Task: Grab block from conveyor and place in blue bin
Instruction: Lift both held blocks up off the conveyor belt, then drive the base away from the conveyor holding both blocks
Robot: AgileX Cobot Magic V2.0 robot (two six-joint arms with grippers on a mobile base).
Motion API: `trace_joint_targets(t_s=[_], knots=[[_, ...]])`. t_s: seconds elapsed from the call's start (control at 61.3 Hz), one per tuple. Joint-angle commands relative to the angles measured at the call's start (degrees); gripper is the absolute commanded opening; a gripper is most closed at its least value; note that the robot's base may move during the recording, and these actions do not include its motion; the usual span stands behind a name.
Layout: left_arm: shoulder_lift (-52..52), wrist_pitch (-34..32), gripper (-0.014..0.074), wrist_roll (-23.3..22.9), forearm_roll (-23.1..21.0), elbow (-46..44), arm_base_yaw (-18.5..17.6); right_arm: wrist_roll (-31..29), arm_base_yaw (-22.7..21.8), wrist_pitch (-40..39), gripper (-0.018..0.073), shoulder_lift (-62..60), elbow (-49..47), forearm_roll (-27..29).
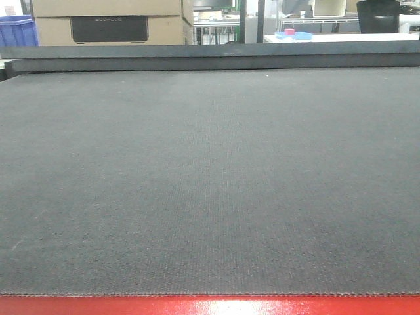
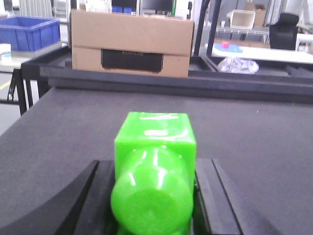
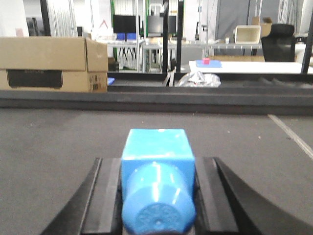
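Observation:
The conveyor [image 1: 210, 184] is a wide dark grey woven belt with a red frame [image 1: 210, 306] at its near edge; no block lies on it in the front view, and neither gripper shows there. In the left wrist view my left gripper [image 2: 155, 165] is shut on a glossy green block [image 2: 155, 137], held low over the belt [image 2: 254, 132]. In the right wrist view my right gripper [image 3: 157, 164] is shut on a light blue block [image 3: 156, 144] over the belt [image 3: 58, 142]. The blue bin [image 2: 29, 33] stands far back left, also in the front view [image 1: 16, 31].
A cardboard box [image 2: 131, 44] stands behind the belt's raised dark far edge [image 1: 210, 58], and shows in the right wrist view [image 3: 49, 63]. A crumpled clear bag [image 2: 238, 64] lies beyond that edge. A white table [image 3: 244, 66] with small items stands behind right.

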Motion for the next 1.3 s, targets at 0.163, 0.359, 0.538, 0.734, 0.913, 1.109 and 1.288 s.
trace_joint_targets(t_s=[0.163, 0.359, 0.538, 0.734, 0.913, 1.109, 1.288], knots=[[-1.3, -0.68, -0.0111, 0.11, 0.12, -0.03, -0.31, -0.38, 0.05, -0.79, -0.0162, -0.71, 0.14, -0.03], [-1.3, -0.68, -0.0111, 0.11, 0.12, -0.03, -0.31, -0.38, 0.05, -0.79, -0.0162, -0.71, 0.14, -0.03], [-1.3, -0.68, -0.0111, 0.11, 0.12, -0.03, -0.31, -0.38, 0.05, -0.79, -0.0162, -0.71, 0.14, -0.03], [-1.3, -0.68, -0.0111, 0.11, 0.12, -0.03, -0.31, -0.38, 0.05, -0.79, -0.0162, -0.71, 0.14, -0.03], [-1.3, -0.68, -0.0111, 0.11, 0.12, -0.03, -0.31, -0.38, 0.05, -0.79, -0.0162, -0.71, 0.14, -0.03], [-1.3, -0.68, -0.0111, 0.11, 0.12, -0.03, -0.31, -0.38, 0.05, -0.79, -0.0162, -0.71, 0.14, -0.03], [-1.3, -0.68, -0.0111, 0.11, 0.12, -0.03, -0.31, -0.38, 0.05, -0.79, -0.0162, -0.71, 0.14, -0.03]])
